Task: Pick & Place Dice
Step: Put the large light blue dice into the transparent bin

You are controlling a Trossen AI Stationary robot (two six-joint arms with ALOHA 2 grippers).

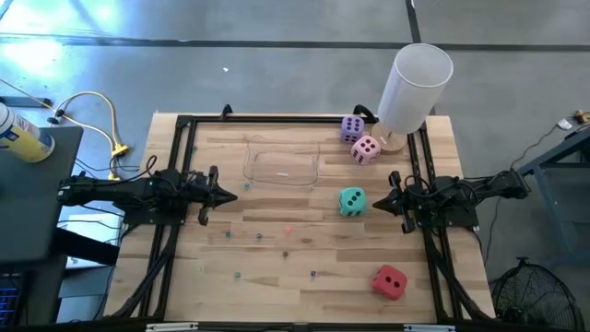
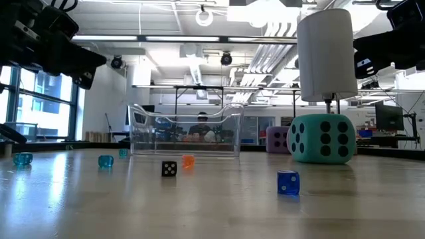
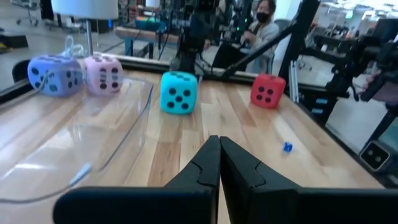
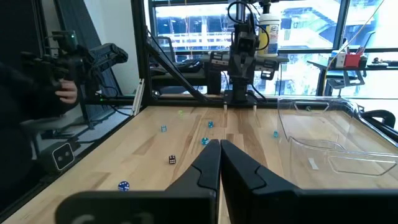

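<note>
Centrally, clear tray [image 1: 281,168] sits between both pinched-closed, empty claws; white cylinder [image 1: 414,88] crowds purple die [image 1: 352,129].

lighting is bright and even. the high view shows glare on the grey floor [image 1: 37,55] at the upper left; shadows on the wooden table [image 1: 304,267] are soft and short. in the low view, ceiling lights and windows [image 2: 40,99] backlight the scene. in the right wrist view, the windows [image 4: 311,31] are overexposed. near fingers in both wrist views appear blurred
</note>
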